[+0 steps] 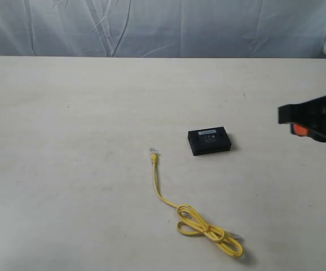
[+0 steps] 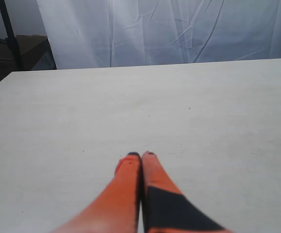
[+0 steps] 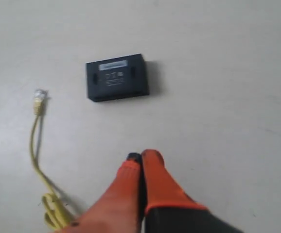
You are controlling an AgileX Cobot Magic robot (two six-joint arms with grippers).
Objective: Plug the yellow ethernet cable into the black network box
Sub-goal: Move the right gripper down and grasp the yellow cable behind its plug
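Note:
The black network box [image 1: 208, 140] lies flat near the table's middle, its pale label facing up; the right wrist view shows it too [image 3: 116, 77]. The yellow ethernet cable [image 1: 191, 217] lies in front of it, one clear plug [image 1: 153, 152] pointing away from the coil, the other end bundled at the front right. In the right wrist view the cable [image 3: 37, 145] runs beside the fingers. My right gripper [image 3: 141, 156] is shut and empty, above the table to the right of the box; its arm [image 1: 315, 118] shows at the right edge. My left gripper [image 2: 141, 154] is shut over bare table.
A pale table [image 1: 67, 169] with a wrinkled blue-grey curtain [image 1: 152, 25] behind its far edge. A dark stand [image 2: 9, 34] and a brown box [image 2: 19, 48] sit off the table's far corner in the left wrist view.

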